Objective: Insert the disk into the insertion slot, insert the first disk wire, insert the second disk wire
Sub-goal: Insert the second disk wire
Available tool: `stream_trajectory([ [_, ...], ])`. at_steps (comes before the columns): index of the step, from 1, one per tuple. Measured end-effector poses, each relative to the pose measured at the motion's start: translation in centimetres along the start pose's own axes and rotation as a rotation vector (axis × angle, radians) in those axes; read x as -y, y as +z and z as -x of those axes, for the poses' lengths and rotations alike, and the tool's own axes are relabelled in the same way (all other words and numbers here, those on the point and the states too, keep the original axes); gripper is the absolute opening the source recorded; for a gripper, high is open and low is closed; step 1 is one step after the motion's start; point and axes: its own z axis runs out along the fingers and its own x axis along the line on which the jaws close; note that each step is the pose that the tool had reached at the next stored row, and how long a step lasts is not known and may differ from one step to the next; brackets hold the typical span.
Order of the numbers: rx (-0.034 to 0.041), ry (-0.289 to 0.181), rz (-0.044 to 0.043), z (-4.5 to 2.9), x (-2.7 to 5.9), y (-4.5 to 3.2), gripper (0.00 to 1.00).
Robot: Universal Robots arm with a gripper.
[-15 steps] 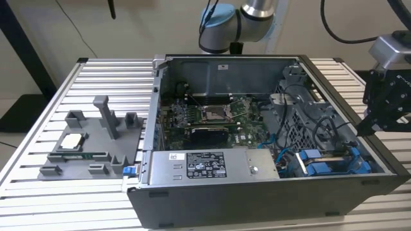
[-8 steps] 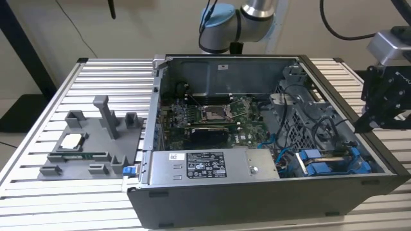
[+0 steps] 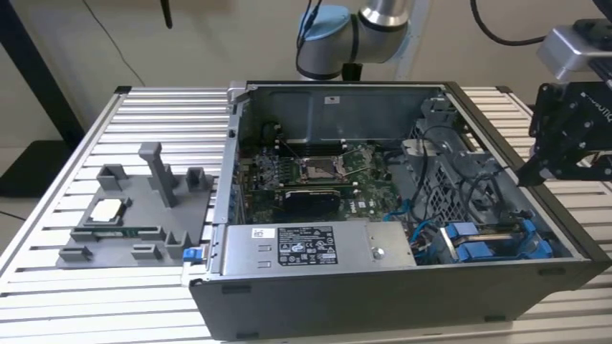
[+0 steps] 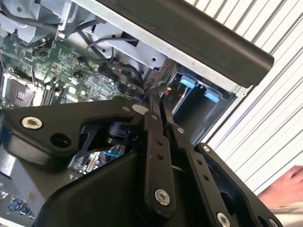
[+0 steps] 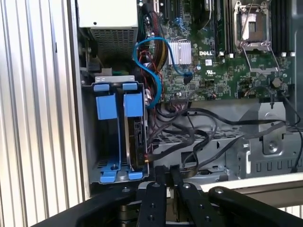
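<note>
**Disk seated in its bay; our hand hangs above the case's edge**

We find the disk (image 5: 137, 137) standing on edge in the insertion slot (image 5: 116, 135), its blue carrier tabs level with the empty carrier beside it. In both wrist views our hand (image 5: 166, 171) has its two fingers (image 4: 156, 142) nearly closed, poised over the case wall (image 4: 199, 33) near the bay. In the exterior view the hand sits out past the case, on the exterior view's right.

For the wire work, we judge it best to come straight down along the disk's connector edge, where red and black leads (image 5: 154, 111) and a blue data cable (image 5: 151, 56) crowd close. Room is tight: the perforated cage (image 5: 213, 151) and looping black cables (image 5: 199, 127) flank the bay, and the case wall bounds the other side. A person's hand (image 4: 284, 189) rests on the counter (image 3: 96, 136) nearby.
</note>
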Motion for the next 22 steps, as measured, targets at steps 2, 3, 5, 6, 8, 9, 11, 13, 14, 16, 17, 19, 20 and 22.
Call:
stream_trajectory([
  [2,0.0061,0.003,0.0,-0.01,-0.54,-0.19,0.16],
  [3,0.0095,0.004,0.0001,-0.01,-0.81,-0.29,0.16],
  [5,0.0148,0.006,0.0002,-0.02,-1.34,-0.52,0.16],
  [6,0.0163,0.007,0.0002,-0.02,-1.58,-0.61,0.16],
  [8,0.017,0.007,0.0002,-0.11,-2.05,-0.65,0.16],
  [9,0.017,0.007,0.0001,-0.19,-2.32,-0.66,0.16],
  [11,0.0169,0.007,-0.0002,-0.33,-2.92,-0.68,0.16],
  [13,0.017,0.007,-0.0002,-0.51,-3.7,-0.68,0.16],
  [14,0.017,0.007,-0.0003,-0.55,-3.87,-0.67,0.16],
  [16,0.0166,0.007,-0.0003,-0.62,-4.08,-0.66,0.16],
  [17,0.0169,0.007,-0.0003,-0.65,-4.08,-0.6,0.16],
  [19,0.017,0.006,-0.0031,-0.74,-4.08,-0.39,0.16],
  [20,0.0168,0.006,-0.0045,-0.84,-4.07,-0.06,0.16],
  [22,0.013,0.006,-0.0071,-0.92,-4.06,0.27,0.16],
])
